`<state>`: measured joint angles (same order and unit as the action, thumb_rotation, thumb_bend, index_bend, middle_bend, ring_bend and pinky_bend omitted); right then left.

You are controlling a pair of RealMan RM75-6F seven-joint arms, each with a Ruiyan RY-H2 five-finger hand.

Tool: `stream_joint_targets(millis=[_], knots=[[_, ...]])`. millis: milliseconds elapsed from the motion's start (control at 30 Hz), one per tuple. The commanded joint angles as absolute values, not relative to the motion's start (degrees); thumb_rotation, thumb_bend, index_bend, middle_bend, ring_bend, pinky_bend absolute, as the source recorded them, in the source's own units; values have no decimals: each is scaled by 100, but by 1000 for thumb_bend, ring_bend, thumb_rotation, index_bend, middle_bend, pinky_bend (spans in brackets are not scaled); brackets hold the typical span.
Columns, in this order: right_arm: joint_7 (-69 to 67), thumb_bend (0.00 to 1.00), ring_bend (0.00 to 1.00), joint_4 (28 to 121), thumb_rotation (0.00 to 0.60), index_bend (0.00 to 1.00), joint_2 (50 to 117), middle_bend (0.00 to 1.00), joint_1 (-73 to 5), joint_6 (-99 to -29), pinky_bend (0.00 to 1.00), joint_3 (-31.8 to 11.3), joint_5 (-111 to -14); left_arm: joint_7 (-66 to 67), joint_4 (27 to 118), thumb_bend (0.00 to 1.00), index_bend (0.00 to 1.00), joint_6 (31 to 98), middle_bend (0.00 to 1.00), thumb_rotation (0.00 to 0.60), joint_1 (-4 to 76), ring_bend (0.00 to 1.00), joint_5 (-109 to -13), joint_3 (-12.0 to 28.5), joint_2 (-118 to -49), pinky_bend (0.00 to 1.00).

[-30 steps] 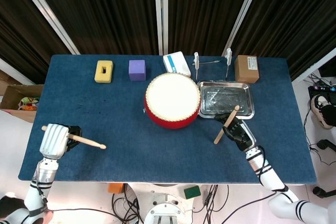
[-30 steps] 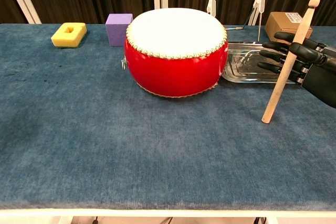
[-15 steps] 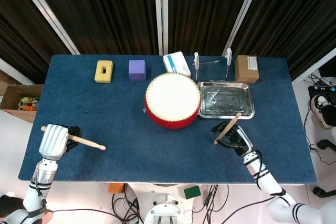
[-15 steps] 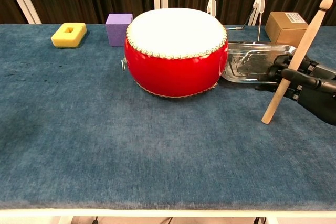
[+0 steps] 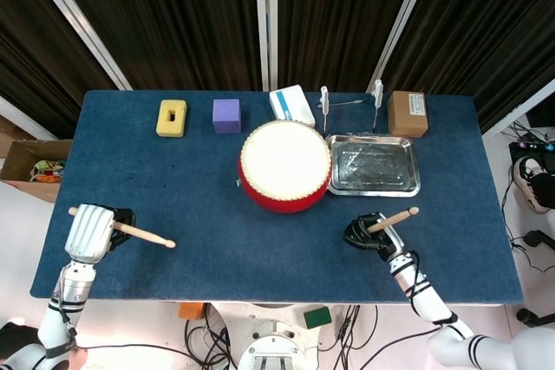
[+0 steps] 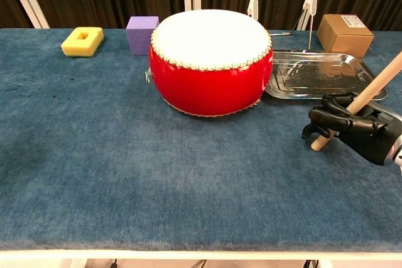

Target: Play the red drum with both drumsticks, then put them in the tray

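Both drumsticks are held low near the surface's front edge: left robot hand (image 5: 89,231) grips one drumstick (image 5: 139,233), right robot hand (image 5: 370,233) clasps the other (image 5: 395,218), prob. readying strikes on the red drum (image 5: 285,165), w/ tray (image 5: 374,164) beside it.

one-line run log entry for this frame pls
left hand: holds drumstick, near table's front-left edge | right hand: holds second drumstick, front of tray | red drum: untouched | tray: no sticks
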<state>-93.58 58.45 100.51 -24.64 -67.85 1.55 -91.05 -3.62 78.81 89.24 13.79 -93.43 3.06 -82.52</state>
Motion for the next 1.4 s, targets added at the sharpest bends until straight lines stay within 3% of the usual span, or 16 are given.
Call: stream_joint_targets(millis=[33, 100, 167, 233, 300, 367, 467, 667, 800, 900, 1200, 1400], knots=[[-9245, 122, 964, 5823, 600, 1000, 10167, 993, -2441, -6858, 769, 43, -9015, -378, 7859, 714, 1000, 8909, 1000, 600, 1394, 1000, -9343, 314, -8261, 1000], [-9157, 165, 997, 5839, 600, 1000, 10204, 1000, -2449, -6918, 848, -7, -9011, -389, 7832, 714, 1000, 8892, 1000, 600, 1411, 1000, -9341, 324, -8264, 1000], [-8968, 381, 1000, 5860, 600, 1000, 10209, 1000, -2472, -6952, 924, -26, -9038, -389, 7808, 714, 1000, 8858, 1000, 600, 1436, 1000, -9336, 335, -8259, 1000], [-8422, 700, 1000, 5876, 600, 1000, 10191, 1000, -2519, -6938, 985, -34, -9071, -358, 7771, 715, 1000, 8789, 1000, 600, 1480, 1000, -9342, 336, -8237, 1000], [-7596, 853, 1000, 5970, 600, 1000, 10088, 1000, -2583, -6917, 1000, 2, -9164, -237, 7740, 714, 1000, 8716, 1000, 600, 1544, 1000, -9396, 328, -8187, 1000], [-6801, 905, 1000, 6190, 600, 1000, 9880, 1000, -2649, -6948, 1000, 20, -9282, -102, 7738, 714, 1000, 8671, 1000, 600, 1611, 1000, -9450, 343, -8126, 1000], [-5275, 929, 1000, 6932, 600, 1000, 9240, 1000, -2779, -6932, 1000, 10, -9454, 97, 7827, 714, 1000, 8604, 1000, 600, 1741, 1000, -9537, 400, -7979, 1000], [-2128, 934, 1000, 9264, 600, 1000, 7375, 1000, -3039, -6450, 1000, -326, -9178, 442, 8246, 714, 1000, 8207, 1000, 600, 2100, 1000, -9529, 581, -7648, 1000], [-479, 931, 1000, 10411, 600, 1000, 6241, 1000, -3271, -6004, 1000, -750, -8490, 639, 8551, 714, 1000, 7781, 1000, 600, 2476, 1000, -9242, 910, -7637, 1000], [292, 929, 1000, 10741, 600, 1000, 5778, 1000, -3542, -5570, 1000, -1042, -7744, 905, 8821, 714, 1000, 7324, 1000, 600, 2778, 1000, -8756, 1219, -7710, 1000], [2484, 924, 1000, 10575, 600, 1000, 5735, 1000, -4937, -4467, 1000, -1391, -5458, 2034, 8674, 713, 1000, 6322, 1000, 600, 3751, 1000, -6854, 2111, -8497, 1000], [3315, 917, 1000, 10126, 600, 1000, 6344, 1000, -5736, -4533, 1000, -1331, -4002, 2654, 8079, 713, 1000, 6126, 1000, 600, 4255, 1000, -5965, 2328, -9093, 1000]])
